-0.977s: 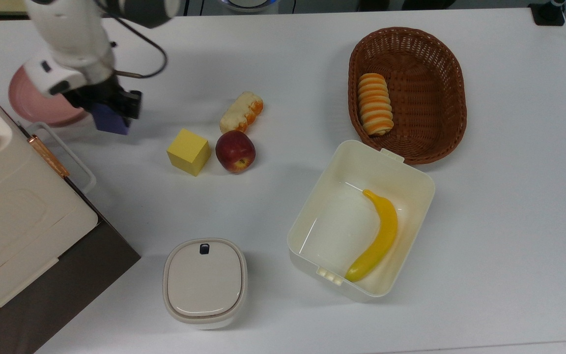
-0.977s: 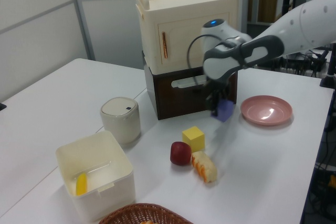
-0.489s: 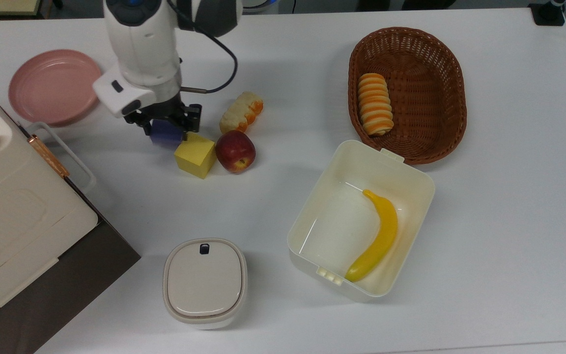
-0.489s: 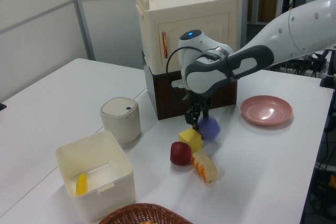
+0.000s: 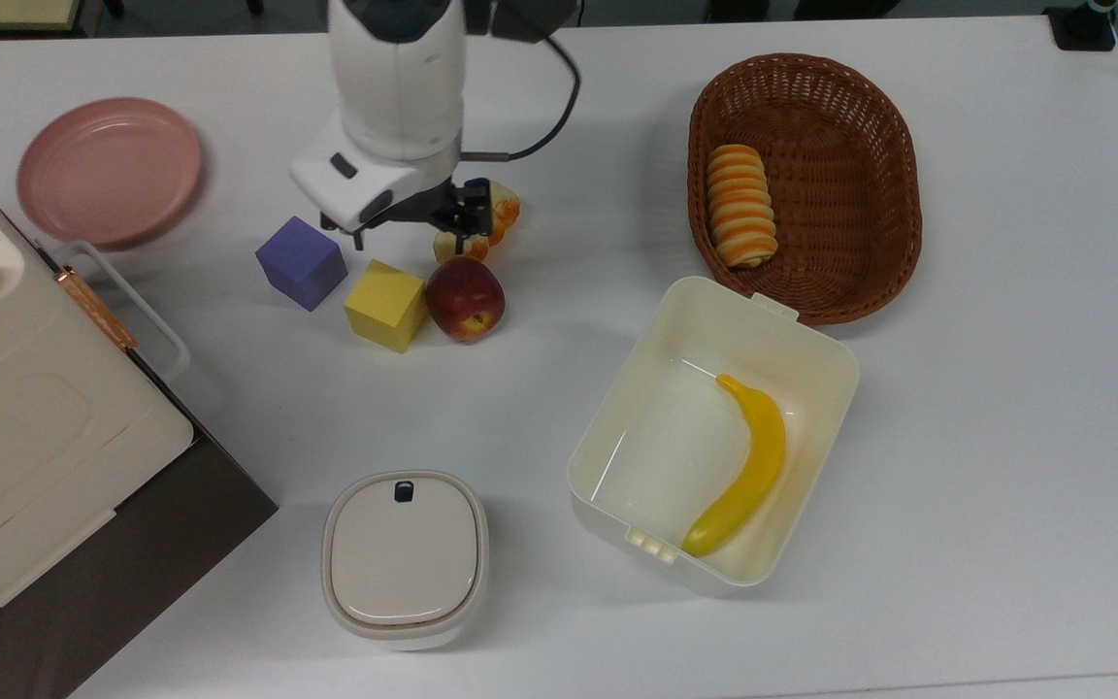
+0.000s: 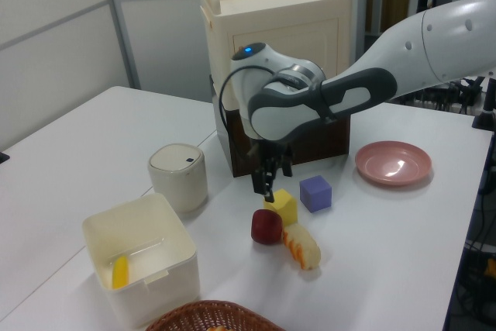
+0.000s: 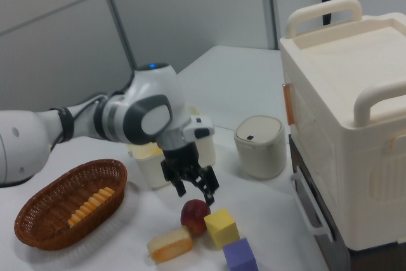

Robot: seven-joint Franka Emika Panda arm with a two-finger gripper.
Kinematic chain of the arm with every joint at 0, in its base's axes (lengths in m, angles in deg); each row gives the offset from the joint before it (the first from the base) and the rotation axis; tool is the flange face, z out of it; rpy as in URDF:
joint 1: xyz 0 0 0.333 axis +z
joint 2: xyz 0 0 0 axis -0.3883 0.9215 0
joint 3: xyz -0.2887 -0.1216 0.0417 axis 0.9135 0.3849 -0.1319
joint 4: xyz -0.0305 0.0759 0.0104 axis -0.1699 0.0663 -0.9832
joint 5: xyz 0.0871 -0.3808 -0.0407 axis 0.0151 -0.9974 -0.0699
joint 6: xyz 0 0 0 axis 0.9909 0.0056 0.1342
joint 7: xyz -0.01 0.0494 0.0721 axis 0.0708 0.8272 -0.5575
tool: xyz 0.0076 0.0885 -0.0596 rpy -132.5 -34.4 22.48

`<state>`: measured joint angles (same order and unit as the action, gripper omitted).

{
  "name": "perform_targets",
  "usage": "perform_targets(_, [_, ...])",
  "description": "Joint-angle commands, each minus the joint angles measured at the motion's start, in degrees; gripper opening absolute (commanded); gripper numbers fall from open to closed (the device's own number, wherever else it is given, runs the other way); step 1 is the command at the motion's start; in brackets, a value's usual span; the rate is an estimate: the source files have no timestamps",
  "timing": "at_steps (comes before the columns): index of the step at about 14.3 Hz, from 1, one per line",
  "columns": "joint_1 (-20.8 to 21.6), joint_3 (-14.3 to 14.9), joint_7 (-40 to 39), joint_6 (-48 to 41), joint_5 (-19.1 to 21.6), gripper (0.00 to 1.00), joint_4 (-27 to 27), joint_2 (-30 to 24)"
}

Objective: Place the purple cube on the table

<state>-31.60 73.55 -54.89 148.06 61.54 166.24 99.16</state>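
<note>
The purple cube (image 5: 301, 262) is plain matte blue-violet, the cube (image 5: 384, 305) beside it yellow, the apple (image 5: 465, 298) dark red. My gripper (image 5: 410, 225) is black under a white wrist. The table (image 5: 1005, 388) is white, the plate (image 5: 109, 170) pink, the basket (image 5: 870, 116) woven brown, holding orange-and-cream striped bread (image 5: 741, 205).

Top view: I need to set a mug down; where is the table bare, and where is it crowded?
The table is bare to the top view's right of the white bin and basket, and between the lidded canister and the yellow cube. It is crowded around the purple cube, apple, bread and the hand.
</note>
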Motion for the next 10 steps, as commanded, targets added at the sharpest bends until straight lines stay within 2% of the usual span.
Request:
perform_targets(1, [2.9, 1.0, 0.8, -6.0, 0.1, 1.0, -5.9, -3.1])
perform_targets(4, [5.9, 2.6, 0.9, -7.3, 1.7, 1.0, -6.1, -7.1])
perform_targets(7, [10.2, 6.2, 1.6, -14.1, 6.6, 1.0, -6.0, -11.8])
perform_targets(10, [12.3, 9.3, 2.5, -15.7, 8.3, 1.0, -5.8, -14.7])
